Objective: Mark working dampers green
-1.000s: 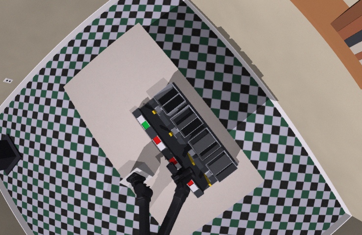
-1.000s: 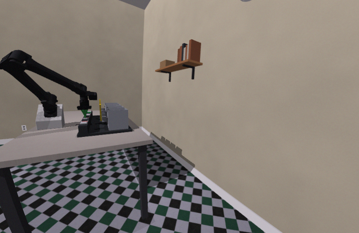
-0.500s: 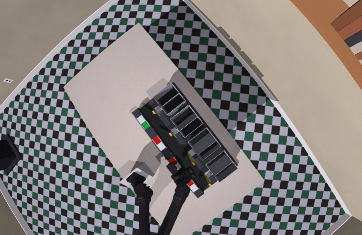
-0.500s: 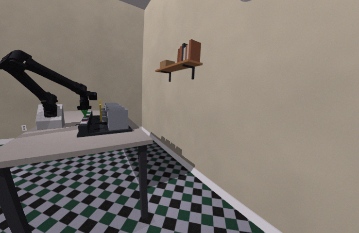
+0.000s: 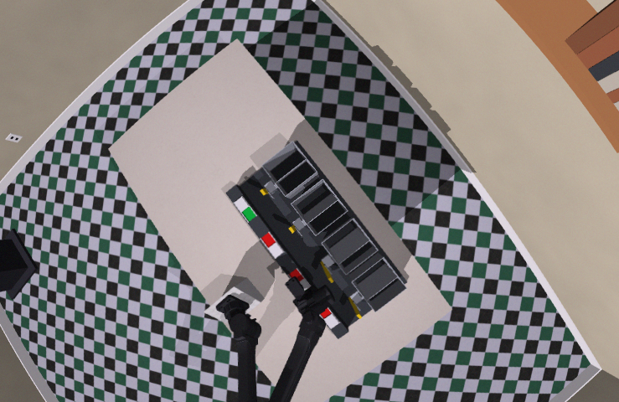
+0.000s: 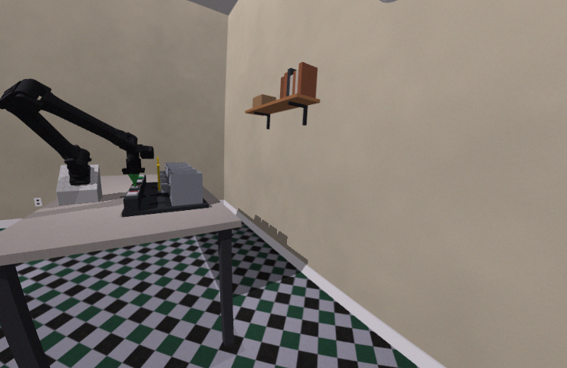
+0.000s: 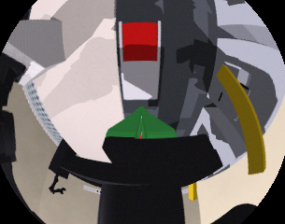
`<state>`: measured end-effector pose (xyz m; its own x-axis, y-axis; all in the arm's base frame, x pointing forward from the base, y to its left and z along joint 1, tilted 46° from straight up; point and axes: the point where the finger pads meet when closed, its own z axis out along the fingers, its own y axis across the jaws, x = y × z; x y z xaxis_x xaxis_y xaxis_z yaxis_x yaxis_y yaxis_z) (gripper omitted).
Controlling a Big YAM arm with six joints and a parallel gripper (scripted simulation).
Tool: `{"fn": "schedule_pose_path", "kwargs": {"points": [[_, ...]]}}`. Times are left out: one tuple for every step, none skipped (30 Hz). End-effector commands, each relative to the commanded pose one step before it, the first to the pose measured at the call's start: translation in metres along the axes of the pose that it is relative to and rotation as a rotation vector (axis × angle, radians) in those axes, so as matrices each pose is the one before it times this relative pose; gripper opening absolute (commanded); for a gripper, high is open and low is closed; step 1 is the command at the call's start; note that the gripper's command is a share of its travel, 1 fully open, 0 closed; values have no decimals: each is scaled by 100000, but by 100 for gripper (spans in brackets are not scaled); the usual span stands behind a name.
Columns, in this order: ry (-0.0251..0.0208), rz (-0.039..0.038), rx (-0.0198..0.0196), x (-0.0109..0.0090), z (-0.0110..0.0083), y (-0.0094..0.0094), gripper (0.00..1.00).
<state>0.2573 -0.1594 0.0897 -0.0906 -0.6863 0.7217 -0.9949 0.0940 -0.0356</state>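
My gripper (image 6: 134, 184) (image 7: 141, 110) is shut and empty, its green fingertips pointing down at the slider row, close to the near end of the third slider. In the top view the wrist hides the fingertips. The first slider shows green (image 5: 249, 213). The second shows red (image 5: 268, 239), as does the third (image 5: 296, 274) (image 7: 139, 35), partly hidden by my gripper, and the fourth (image 5: 325, 313). Behind them stand the first damper (image 5: 298, 178), second damper (image 5: 315, 206), third damper (image 5: 347, 245) and fourth damper (image 5: 377, 282). Dark gaps show in the first two; grey blades fill much of the last two.
Yellow levers stand between sliders and dampers; the third damper's lever (image 5: 327, 272) (image 7: 249, 123) is close beside my gripper, and the fourth's (image 5: 354, 306) is beyond it. The first two levers look short from above. The arm's pale base block (image 6: 79, 192) stands on the table's left side.
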Motion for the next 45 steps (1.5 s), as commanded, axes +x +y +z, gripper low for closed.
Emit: {"fn": "schedule_pose_path", "kwargs": {"points": [[-519,-2083,395,-537,335,-132,0],[49,663,-693,186,256,137,0],[0,362,-377,97,172,75,0],[11,-1,-1,2,71,2,0],[4,-1,-1,1,68,1,0],[-12,-1,0,-2,64,1,0],[-8,-1,0,-1,60,1,0],[-2,-166,358,-40,-43,-109,0],[-8,-236,483,-59,-83,-144,0],[-10,-21,-5,-8,42,7,0],[19,164,-419,42,145,135,0],[26,202,-251,54,93,89,0],[14,122,80,33,-1,-4,0],[-7,-233,247,-64,-54,-49,0],[0,0,0,0,0,0,0],[0,0,0,0,0,0,0],[-27,-651,629,-179,-162,-127,0],[-1,14,-35,4,12,6,0],[0,2,-5,1,2,1,0],[0,0,0,0,0,0,0],[0,0,0,0,0,0,0],[0,0,0,0,0,0,0],[0,101,0,0,0,0,0],[0,49,0,0,0,0,0],[0,5,0,0,0,0,0],[0,0,0,0,0,0,0],[0,0,0,0,0,0,0],[0,0,1,-1,0,0,0],[0,-1,1,-2,0,-1,0],[-1,-2,2,-4,-1,-1,0],[-1,-2,3,-6,-1,-1,0],[0,0,0,0,0,0,0],[0,0,0,0,0,0,0],[-1,-3,4,-8,-1,-2,0],[-1,-4,5,-10,-2,-2,0],[-2,-5,6,-13,-2,-3,0],[-2,-7,8,-16,-2,-4,0],[-3,-8,10,-19,-3,-5,0],[-3,-6,15,-21,-4,-6,0],[-1,23,46,-17,-12,-9,0],[-1,27,53,-20,-14,-11,0],[-1,30,61,-22,-16,-12,0],[-1,38,72,-24,-19,-14,0],[-1,46,83,-26,-22,-16,0],[-2,38,80,-33,-22,-16,0]]}}
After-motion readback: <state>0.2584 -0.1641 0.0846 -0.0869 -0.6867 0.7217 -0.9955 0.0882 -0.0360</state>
